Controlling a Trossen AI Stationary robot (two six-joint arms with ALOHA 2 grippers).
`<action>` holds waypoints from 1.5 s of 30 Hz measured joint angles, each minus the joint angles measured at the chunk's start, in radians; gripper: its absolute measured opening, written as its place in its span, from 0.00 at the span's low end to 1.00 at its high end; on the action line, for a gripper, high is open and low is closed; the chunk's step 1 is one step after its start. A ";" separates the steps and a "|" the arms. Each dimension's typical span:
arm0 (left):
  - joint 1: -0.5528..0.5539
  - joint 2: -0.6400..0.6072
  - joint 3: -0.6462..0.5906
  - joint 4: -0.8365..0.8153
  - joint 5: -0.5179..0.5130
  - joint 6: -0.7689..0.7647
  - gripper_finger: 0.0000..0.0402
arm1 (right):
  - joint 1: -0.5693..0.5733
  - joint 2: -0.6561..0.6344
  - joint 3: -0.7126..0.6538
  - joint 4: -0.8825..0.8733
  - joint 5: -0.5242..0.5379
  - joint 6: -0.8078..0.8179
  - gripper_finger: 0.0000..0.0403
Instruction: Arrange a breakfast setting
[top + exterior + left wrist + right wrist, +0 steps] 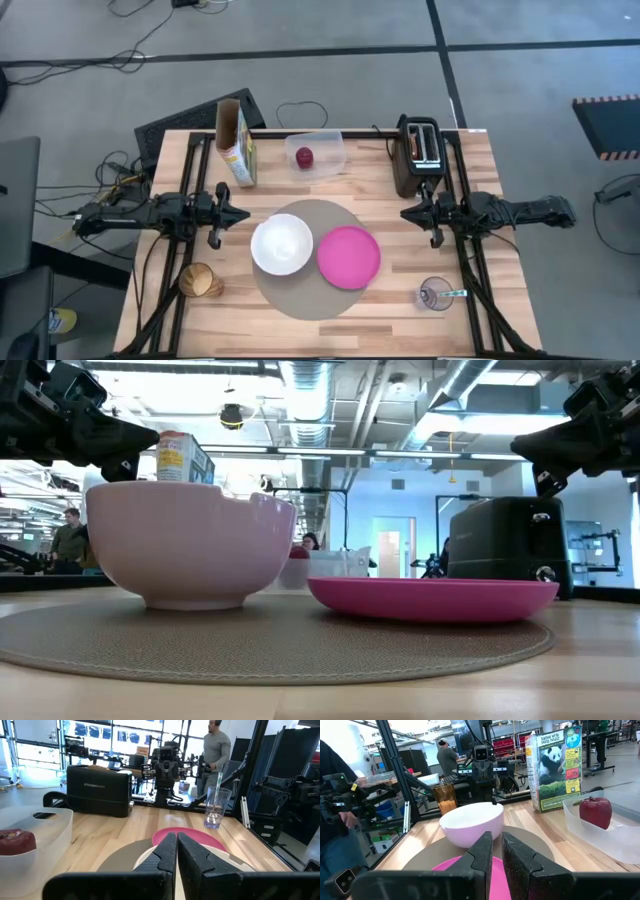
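Note:
The white bowl and the magenta plate rest side by side on the round grey-brown mat. The small red apple lies in the clear tub at the far edge. The clear glass stands at the near right, with the teal-handled spoon standing in it. No toast shows. My left gripper is shut and empty, hovering left of the bowl. My right gripper is slightly open and empty, hovering between the plate and the black toaster.
A cereal box stands at the far left beside the tub. An amber cup stands at the near left corner. The toaster stands at the far right. People stand in the room beyond the table.

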 joint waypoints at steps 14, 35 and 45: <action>0.000 0.000 0.000 0.008 0.000 -0.009 0.00 | 0.000 0.000 0.000 0.000 0.000 0.001 0.17; 0.000 0.001 0.154 0.113 -0.174 -0.394 0.00 | 0.000 0.000 0.000 0.000 0.000 0.004 0.17; 0.000 0.138 0.348 0.124 -0.517 -0.223 0.00 | 0.000 0.000 0.000 0.015 0.001 0.003 0.17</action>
